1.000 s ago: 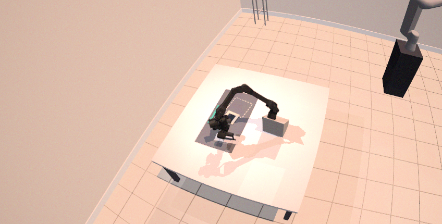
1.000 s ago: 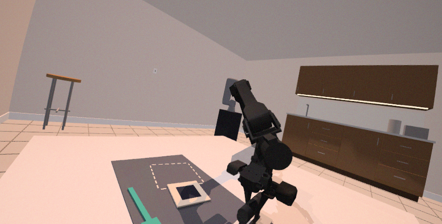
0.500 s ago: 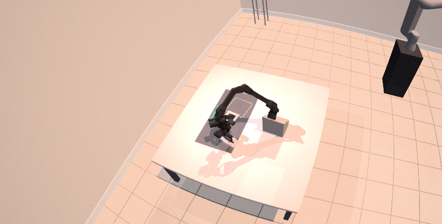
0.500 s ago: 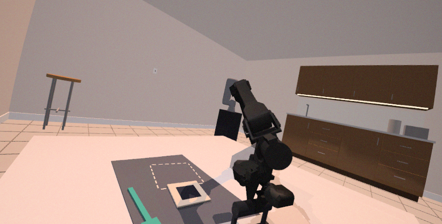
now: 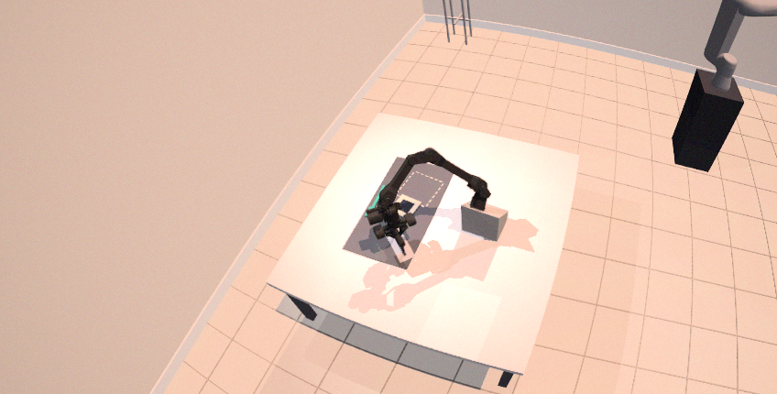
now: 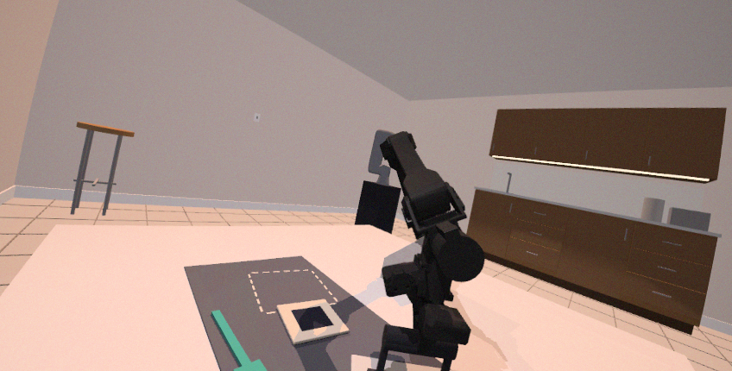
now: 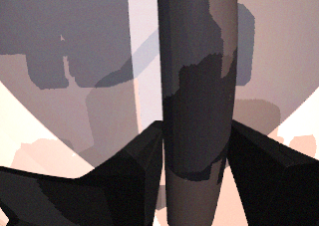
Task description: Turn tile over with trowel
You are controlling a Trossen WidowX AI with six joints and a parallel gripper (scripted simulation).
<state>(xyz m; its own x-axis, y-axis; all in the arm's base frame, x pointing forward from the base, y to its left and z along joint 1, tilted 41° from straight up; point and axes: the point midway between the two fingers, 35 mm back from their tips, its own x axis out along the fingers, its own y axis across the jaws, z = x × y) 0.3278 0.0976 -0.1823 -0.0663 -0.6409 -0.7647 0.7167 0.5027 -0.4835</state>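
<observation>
The square tile (image 5: 407,205) (image 6: 312,317) lies flat on the dark mat (image 5: 355,243) (image 6: 205,285), with its dark marked square up. It lies outside the dashed outline (image 5: 443,182) (image 6: 310,270), close to its near side. My gripper (image 7: 193,128) is shut on the trowel's dark round handle (image 7: 199,87), which stands between both fingers in the wrist view. In the top view the gripper is over the near end of the mat, away from the tile. The trowel's blade is not clearly visible. A pale strip shows beneath the gripper; I cannot tell what it is.
A green tool-like piece (image 5: 376,202) (image 6: 230,339) lies along the mat's left edge, beside the tile. The arm's grey base block (image 5: 482,222) stands on the white table (image 5: 523,171) (image 6: 128,244) to the right of the mat. Arm shadows cross the mat and table.
</observation>
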